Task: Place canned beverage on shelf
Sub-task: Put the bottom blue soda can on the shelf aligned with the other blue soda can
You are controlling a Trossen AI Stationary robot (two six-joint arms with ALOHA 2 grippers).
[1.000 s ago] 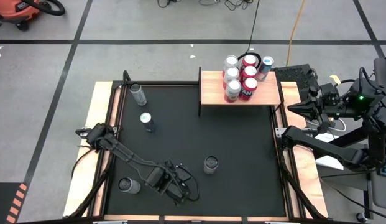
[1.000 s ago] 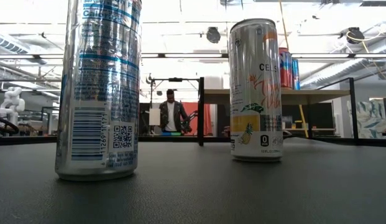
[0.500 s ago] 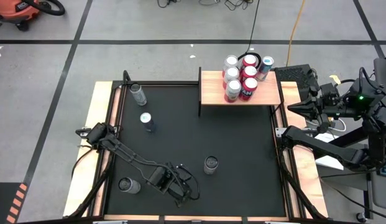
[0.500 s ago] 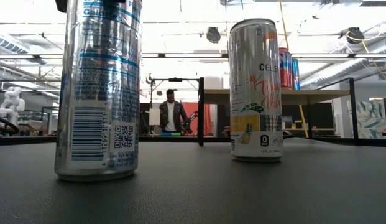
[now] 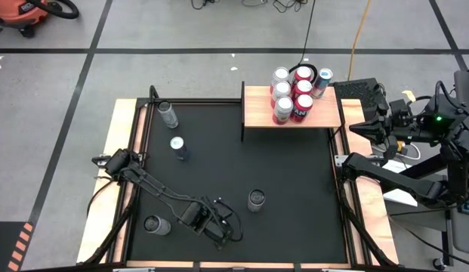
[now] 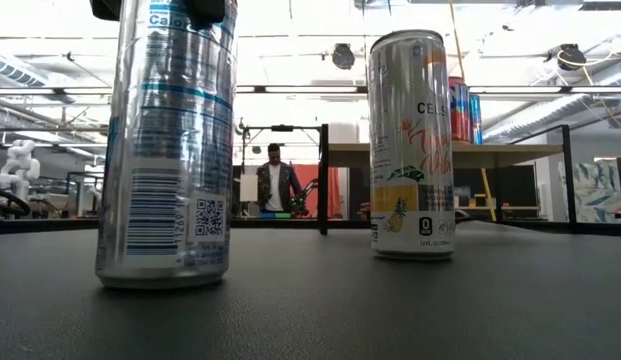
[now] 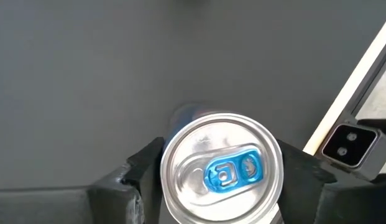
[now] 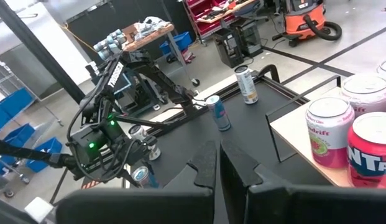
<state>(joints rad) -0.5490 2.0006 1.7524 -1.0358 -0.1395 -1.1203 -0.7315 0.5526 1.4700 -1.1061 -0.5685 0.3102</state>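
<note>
A silver can with blue print (image 6: 168,150) stands upright on the black table near its near edge. Its top with the blue tab shows in the left wrist view (image 7: 221,169). My left gripper (image 5: 219,227) is over it, shut on its top; in the high view the gripper hides the can. The shelf (image 5: 325,113), a light-wood board at the far right, carries several cans (image 5: 293,94). My right gripper (image 8: 216,163) is shut and empty, waiting beyond the table's right edge (image 5: 372,125). My left gripper pinches the can's top end between its two fingers, one on each side just below the rim (image 7: 161,163). The fingers (image 6: 205,10) come from above, pointing down. The can stands upright with its base (image 6: 165,280) on the table.
A Celsius can (image 6: 411,145) stands mid-table, also in the high view (image 5: 256,199). Three more cans stand on the left side (image 5: 168,115), (image 5: 178,147), (image 5: 156,224). A black frame post (image 6: 323,180) stands at the shelf's left end. A person (image 6: 278,185) stands far behind.
My left gripper has come down over the top of the silver can and taken hold of it. The can has slid a little toward the table's right edge and turned slightly about its axis, still standing on the table.
</note>
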